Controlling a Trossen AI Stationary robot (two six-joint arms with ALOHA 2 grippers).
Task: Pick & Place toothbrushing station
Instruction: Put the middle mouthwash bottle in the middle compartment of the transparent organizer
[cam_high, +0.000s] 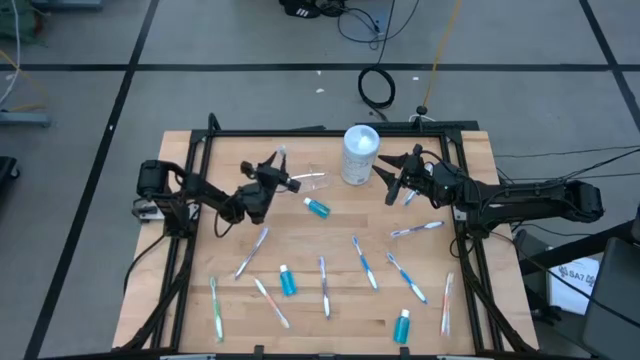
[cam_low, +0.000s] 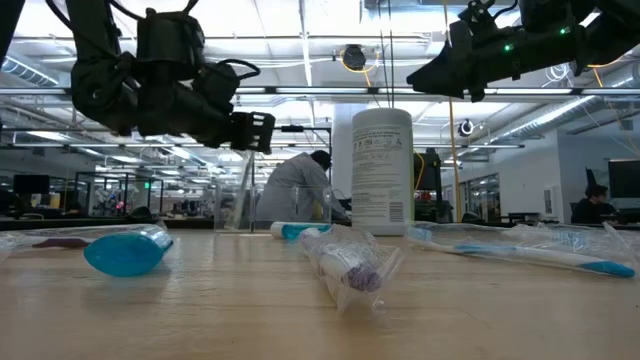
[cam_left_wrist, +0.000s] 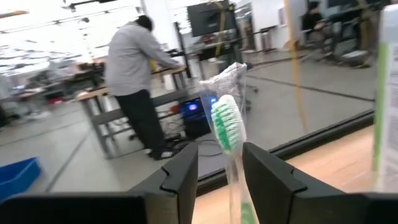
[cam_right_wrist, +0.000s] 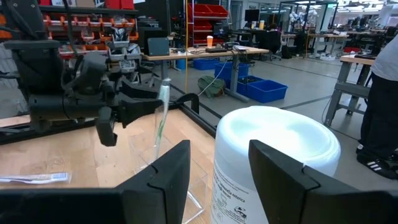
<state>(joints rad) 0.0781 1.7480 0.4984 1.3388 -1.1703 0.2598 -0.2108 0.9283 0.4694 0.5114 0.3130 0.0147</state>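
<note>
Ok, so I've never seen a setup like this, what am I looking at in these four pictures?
Two dark robot arms work at a wooden table. One picture looks straight down, one looks level across the tabletop, and two come from cameras on the arms' wrists.

Wrapped toothbrushes and small blue bottles lie scattered on the table, beside a white lidded container and a clear tumbler.

The left claw has a green-bristled toothbrush between its open fingers; the brush seems to stand in the tumbler. The right claw waits open and empty by the container. The person is in the room behind.
</note>
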